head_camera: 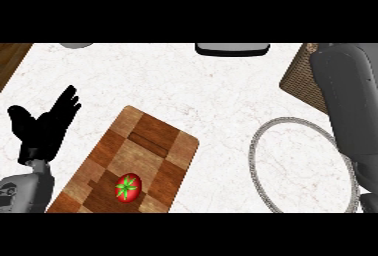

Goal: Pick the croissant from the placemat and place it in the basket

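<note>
Left hand [43, 125]: black, at the view's left, resting open, fingers straight and pointing up and to the right, thumb spread apart to the left. Left forearm [26, 192]: grey, entering from the lower left corner, wrist directly under the hand. Right forearm [351, 115]: grey, a long limb along the right edge, running from the top down toward the lower right. Right hand: not visible.

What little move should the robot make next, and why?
Probably close the right hand on the croissant at the round placemat, on the right. No croissant shows anywhere, the right forearm covers the edge of that mat, and its hand is out of view. The woven basket beside it shows none; the left hand rests open.
</note>
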